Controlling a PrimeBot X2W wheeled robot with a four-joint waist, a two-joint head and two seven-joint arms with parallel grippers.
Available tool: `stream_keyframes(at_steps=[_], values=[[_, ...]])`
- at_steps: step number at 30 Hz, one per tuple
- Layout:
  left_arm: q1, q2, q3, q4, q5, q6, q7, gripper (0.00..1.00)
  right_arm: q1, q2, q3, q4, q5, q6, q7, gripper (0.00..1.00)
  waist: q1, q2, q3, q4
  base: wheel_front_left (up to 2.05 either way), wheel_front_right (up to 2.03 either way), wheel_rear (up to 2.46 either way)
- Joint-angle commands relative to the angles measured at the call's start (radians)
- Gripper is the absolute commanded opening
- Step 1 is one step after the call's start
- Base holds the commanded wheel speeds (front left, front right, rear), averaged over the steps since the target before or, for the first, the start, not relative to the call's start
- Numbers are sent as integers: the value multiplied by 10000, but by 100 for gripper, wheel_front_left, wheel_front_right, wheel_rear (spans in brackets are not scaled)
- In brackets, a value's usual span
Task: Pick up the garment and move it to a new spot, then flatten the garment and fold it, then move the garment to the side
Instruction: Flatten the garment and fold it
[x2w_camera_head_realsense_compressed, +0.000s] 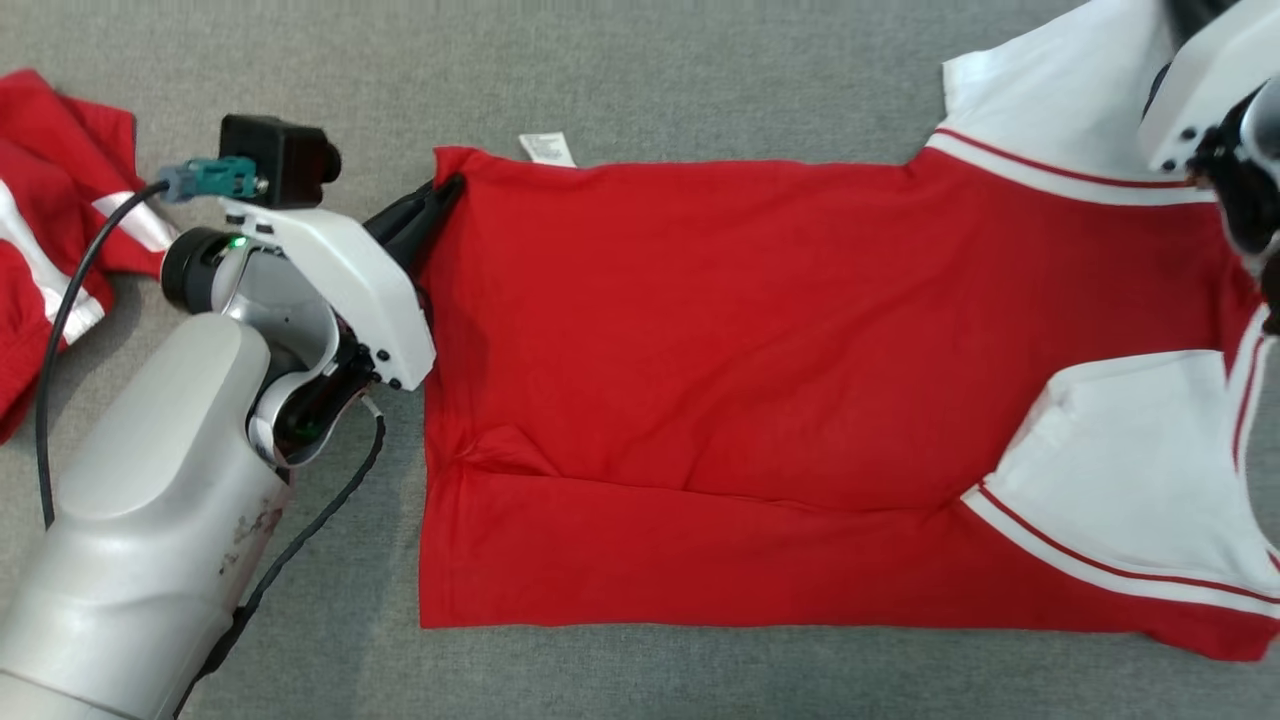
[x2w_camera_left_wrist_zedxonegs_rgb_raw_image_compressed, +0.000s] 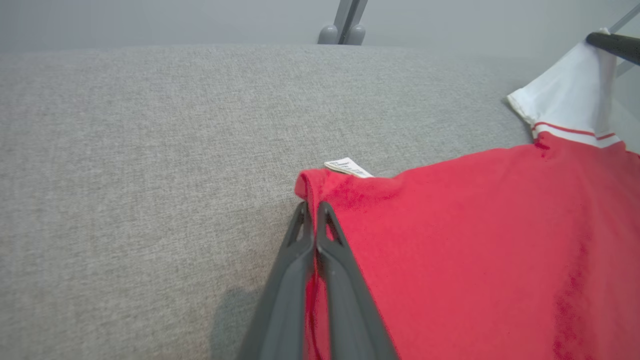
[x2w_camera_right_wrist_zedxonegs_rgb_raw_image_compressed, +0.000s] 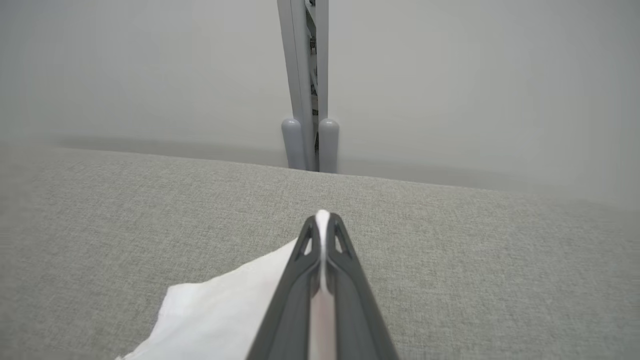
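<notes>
Across the grey fabric tabletop (x2w_camera_head_realsense_compressed: 700, 80) the red garment (x2w_camera_head_realsense_compressed: 720, 380) lies spread nearly flat, its hem toward the robot's left and its shoulders toward the right, with a second red-and-white cloth (x2w_camera_head_realsense_compressed: 50, 200) bunched at the far left. The left tool (x2w_camera_left_wrist_zedxonegs_rgb_raw_image_compressed: 312, 207) is clamped tight on the far hem corner, just beside a small white label (x2w_camera_head_realsense_compressed: 547, 148). The right tool (x2w_camera_right_wrist_zedxonegs_rgb_raw_image_compressed: 322, 220) is pinched closed on the edge of the far white sleeve (x2w_camera_head_realsense_compressed: 1050, 100).
</notes>
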Motion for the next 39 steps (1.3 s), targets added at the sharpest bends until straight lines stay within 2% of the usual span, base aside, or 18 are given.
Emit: stream_keyframes(at_steps=[1, 7, 14, 19, 24, 25, 33, 39], values=[[140, 60, 86, 89, 102, 92, -258, 0, 386, -105, 103, -202, 100, 0, -280, 0, 0, 0, -345, -263, 0, 0, 0], [838, -28, 75, 634, 230, 165, -1183, 0, 2093, -410, 368, -1556, 862, 0, -1700, 0, 0, 0, -1082, -742, 0, 0, 0], [1361, -25, 108, 995, 312, 254, -1970, 0, 3949, -818, 281, -3566, 1266, 0, -2245, 0, 0, 0, -1462, -1063, 0, 0, 0], [1654, -76, 119, 1191, 366, 267, -2470, 0, 5491, -1074, -801, -5353, 1033, 0, -2289, 0, 0, 0, -1649, -1140, 0, 0, 0], [1952, -134, 137, 1358, 356, 288, -2954, 0, 7435, -872, -2070, -7113, 468, 1, -2287, 0, 0, 0, -1881, -1182, 0, 0, 0], [2211, -183, 123, 1378, 402, 330, -3278, 0, 8575, -689, -2537, -7917, 194, 1, -2288, 0, 0, 0, -2003, -1179, 0, 0, 0], [3031, -337, 143, 1213, 297, 482, -4038, 0, 10620, -180, -4069, -9320, -362, 1, -2290, 0, 0, 0, -2288, -1073, 0, 0, 0], [3582, -349, 214, 1242, 271, 609, -4392, 0, 11748, 192, -4757, -10046, -495, 1, -2088, 0, 0, 0, -2434, -1015, 0, 0, 0]])
